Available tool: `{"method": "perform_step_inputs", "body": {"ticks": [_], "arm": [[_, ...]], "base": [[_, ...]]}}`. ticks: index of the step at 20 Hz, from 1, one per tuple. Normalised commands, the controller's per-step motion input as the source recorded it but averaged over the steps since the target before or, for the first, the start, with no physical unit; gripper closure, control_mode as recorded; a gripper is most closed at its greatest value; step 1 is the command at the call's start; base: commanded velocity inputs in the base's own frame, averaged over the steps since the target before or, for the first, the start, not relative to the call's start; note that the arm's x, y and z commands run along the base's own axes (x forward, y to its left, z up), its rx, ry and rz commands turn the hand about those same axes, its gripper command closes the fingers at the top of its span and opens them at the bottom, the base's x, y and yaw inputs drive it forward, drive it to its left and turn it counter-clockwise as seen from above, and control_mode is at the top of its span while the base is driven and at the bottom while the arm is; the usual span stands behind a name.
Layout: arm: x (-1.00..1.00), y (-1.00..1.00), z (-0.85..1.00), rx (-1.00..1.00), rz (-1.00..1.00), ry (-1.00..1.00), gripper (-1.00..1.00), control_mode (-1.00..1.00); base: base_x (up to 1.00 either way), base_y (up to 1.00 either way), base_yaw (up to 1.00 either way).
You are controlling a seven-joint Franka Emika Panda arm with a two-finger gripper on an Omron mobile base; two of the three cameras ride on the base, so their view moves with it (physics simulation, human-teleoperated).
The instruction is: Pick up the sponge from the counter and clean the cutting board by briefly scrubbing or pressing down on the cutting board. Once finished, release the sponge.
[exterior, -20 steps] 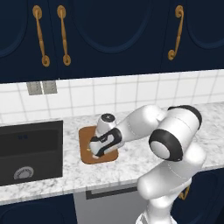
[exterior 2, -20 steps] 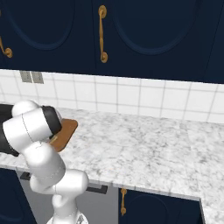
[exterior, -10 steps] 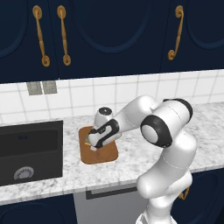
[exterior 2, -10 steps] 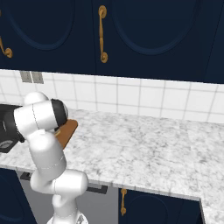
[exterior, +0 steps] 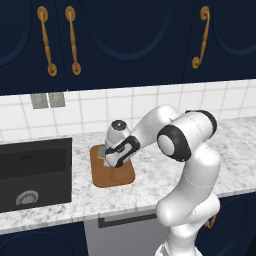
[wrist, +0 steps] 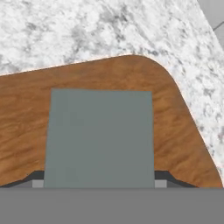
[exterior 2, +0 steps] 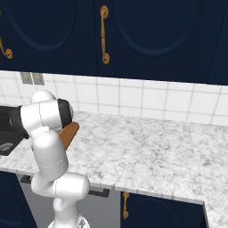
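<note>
Counter (exterior: pixel 150 185), speckled marble, runs wall to wall under the tiles; black sink basin (exterior: pixel 35 172) set into it at its left end. Just beside the basin lies the cutting board (exterior: pixel 116 177), brown, rounded corners, sitting mid-depth on the worktop, nearer its back edge than its front.

Gripper (exterior: pixel 111 161) hangs low over the board's rear half. In the hand view the sponge (wrist: pixel 99 138) sits between the two finger tips, grey-green scouring face toward the camera, a tip showing at each side of it; jaws closed on the sponge across its width.

Step in hand, by my reading: scrubbing. To do it well, press straight down, keep the sponge flat so its whole underside meets the wood, and use short strokes that stay inside the board's edges. Then part the jaws to let go.

Sponge orientation: scouring face turned up toward the hand, yellow body presumably against the board, not visible. Long axis appears to run away from the hand toward the board's rounded far corner (wrist: pixel 153 65), though foreshortening makes that uncertain.
</note>
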Motion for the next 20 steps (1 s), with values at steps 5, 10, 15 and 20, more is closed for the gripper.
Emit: {"method": "perform_step_inputs", "body": {"ticks": [5, 10, 15, 20], "arm": [[-0.7, 0.22, -0.03, -0.08, 0.0, -0.12, 1.0, -1.0], [-0.71, 0.09, 0.04, 0.0, 0.0, 0.08, 1.0, -1.0], [0.09, -0.01, 0.25, 0.0, 0.0, 0.21, 1.0, -1.0], [0.63, -0.06, 0.08, 0.0, 0.0, 0.14, 1.0, -1.0]], "base": [[0.0, 0.0, 0.0], [0.0, 0.0, 0.0], [0.0, 0.0, 0.0], [0.0, 0.0, 0.0]]}}
